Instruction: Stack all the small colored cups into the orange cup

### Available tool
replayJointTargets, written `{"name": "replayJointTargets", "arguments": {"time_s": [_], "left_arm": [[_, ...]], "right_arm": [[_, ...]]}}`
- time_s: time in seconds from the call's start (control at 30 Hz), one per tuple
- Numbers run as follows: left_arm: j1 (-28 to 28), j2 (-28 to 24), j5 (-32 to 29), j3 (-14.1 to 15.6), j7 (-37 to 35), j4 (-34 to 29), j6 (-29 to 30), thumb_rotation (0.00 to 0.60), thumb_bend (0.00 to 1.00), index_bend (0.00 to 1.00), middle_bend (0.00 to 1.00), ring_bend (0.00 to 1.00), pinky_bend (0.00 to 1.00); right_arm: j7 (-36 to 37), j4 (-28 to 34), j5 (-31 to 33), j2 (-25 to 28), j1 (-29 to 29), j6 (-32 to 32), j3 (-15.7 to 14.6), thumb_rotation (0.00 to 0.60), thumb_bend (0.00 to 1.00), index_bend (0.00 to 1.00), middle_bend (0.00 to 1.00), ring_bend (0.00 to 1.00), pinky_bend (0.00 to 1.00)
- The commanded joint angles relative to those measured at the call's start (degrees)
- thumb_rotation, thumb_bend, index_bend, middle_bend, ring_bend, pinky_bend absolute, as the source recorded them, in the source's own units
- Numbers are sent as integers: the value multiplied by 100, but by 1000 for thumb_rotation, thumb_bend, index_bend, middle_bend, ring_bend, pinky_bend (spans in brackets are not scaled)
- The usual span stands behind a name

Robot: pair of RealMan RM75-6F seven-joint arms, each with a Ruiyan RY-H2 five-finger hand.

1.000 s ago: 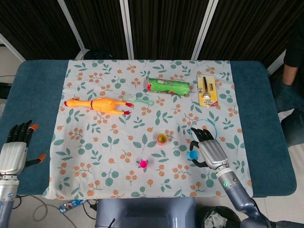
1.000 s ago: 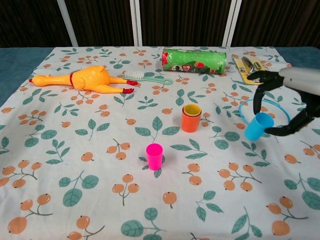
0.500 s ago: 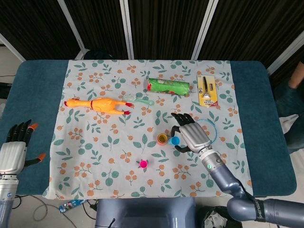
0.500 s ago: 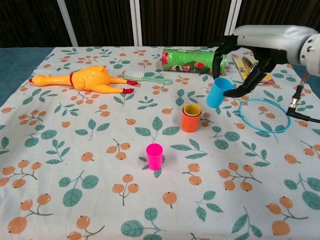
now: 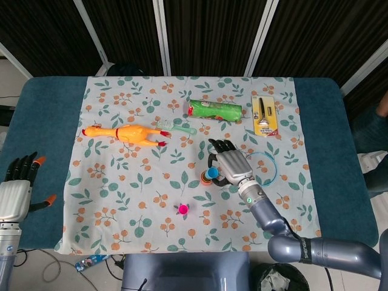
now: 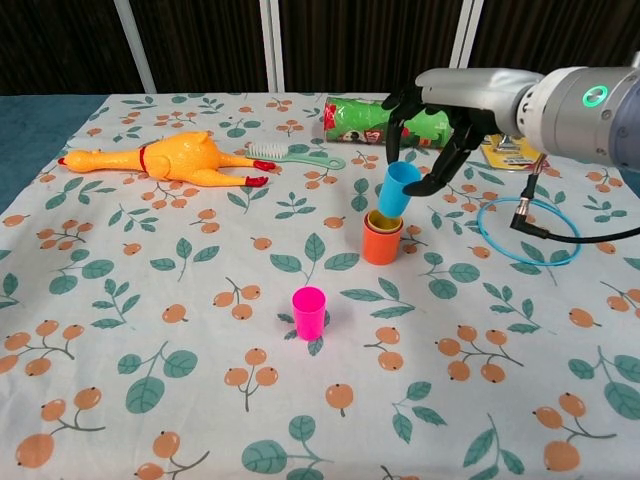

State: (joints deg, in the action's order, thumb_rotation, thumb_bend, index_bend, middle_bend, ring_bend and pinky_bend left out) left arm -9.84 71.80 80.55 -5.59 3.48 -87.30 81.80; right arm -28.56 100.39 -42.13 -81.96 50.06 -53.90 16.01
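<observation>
My right hand holds a small blue cup, tilted, its base just over the mouth of the orange cup. The orange cup stands upright mid-cloth with a yellow cup nested inside it. A pink cup stands alone nearer the front edge. My left hand hovers open over the blue table edge at far left, away from all cups.
A rubber chicken, a green-handled brush, a green snack tube and a carded tool pack lie across the back of the floral cloth. A blue ring lies right of the cups.
My right hand carried the blue cup leftward from the right side of the cloth to just above the orange cup. The left hand stayed put.
</observation>
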Motion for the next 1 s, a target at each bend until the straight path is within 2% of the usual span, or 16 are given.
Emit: {"name": "replayJointTargets", "arguments": {"time_s": [0.03,0.47,0.53,0.6,0.7,0.87,1.0], "left_arm": [[-1,4,-2,-1,9,7,0,600,123,133,2,0,0],[5,13,-29,-16,26,7,10,600,123,134,2,0,0],[4,13,-24,-14,32,5,10,600,123,134,2,0,0],[5,16,-28,-18,37,7,16,600,123,133,2,0,0],[6,16,-41,-23,40,12,12,600,123,149,2,0,0],[2,-14,-72,-10,75,-21,-40,600,123,170,3,0,0],[6,-21,-59,-20,38,-26,-16,600,123,169,3,0,0]], "right_arm": [[-7,-51,4,-48,32,-27,-38,600,345,490,0,0,21],[76,-282,47,-246,147,-11,-227,600,345,482,0,0,22],[93,-313,43,-271,162,9,-250,600,345,405,0,0,22],[73,-339,61,-285,192,49,-294,600,344,243,0,0,22],[-38,-332,136,-237,264,145,-373,600,340,58,0,0,22],[7,-250,39,-126,214,17,-425,600,336,18,0,0,22],[167,-22,-385,165,-75,-417,-500,600,336,18,0,0,22]]}}
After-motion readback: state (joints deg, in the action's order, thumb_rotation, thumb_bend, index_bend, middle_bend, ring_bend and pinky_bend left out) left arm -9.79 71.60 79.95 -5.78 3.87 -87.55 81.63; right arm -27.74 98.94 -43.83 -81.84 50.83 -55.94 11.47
